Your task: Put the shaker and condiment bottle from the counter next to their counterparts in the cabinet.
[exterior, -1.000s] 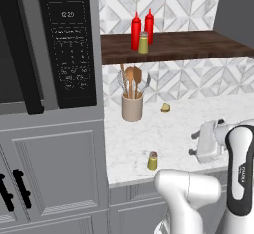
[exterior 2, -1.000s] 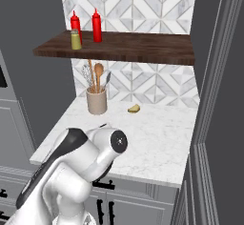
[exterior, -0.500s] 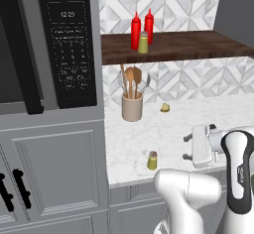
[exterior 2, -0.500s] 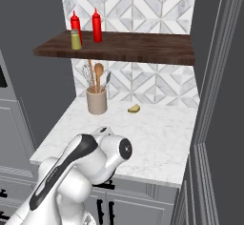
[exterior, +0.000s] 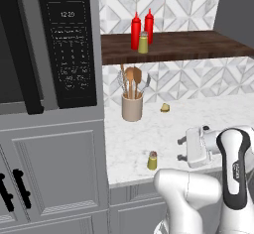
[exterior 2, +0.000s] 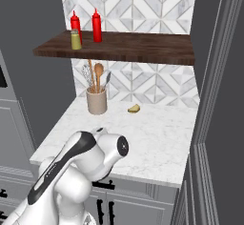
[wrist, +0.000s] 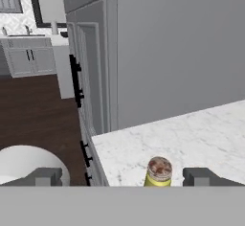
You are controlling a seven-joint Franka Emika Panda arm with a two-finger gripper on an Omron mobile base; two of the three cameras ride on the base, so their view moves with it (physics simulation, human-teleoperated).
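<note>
The olive-yellow shaker (exterior: 152, 160) stands upright near the front edge of the white marble counter (exterior: 149, 129). My gripper (exterior: 182, 149) hovers just right of it, fingers pointing left, jaws open and empty. In the hand view the shaker (wrist: 158, 172) sits between the fingertips, closer to the right one, and my gripper (wrist: 123, 177) touches nothing. Up on the dark brown cabinet (exterior: 198, 42) shelf, two red condiment bottles (exterior: 135, 30) (exterior: 149, 26) stand side by side with another shaker (exterior: 143, 43) in front. The right base view shows the same bottles (exterior 2: 96, 25) and shaker (exterior 2: 76, 39).
A beige crock (exterior: 132, 106) of utensils stands at the back of the counter, with a small yellow item (exterior: 165, 108) to its right. A black microwave (exterior: 67, 44) and tall grey cabinets rise at the left. My arm hides the counter's front in the right base view.
My gripper has slid left along the counter's front toward the shaker, staying open. The shaker and the shelf items have not moved.
</note>
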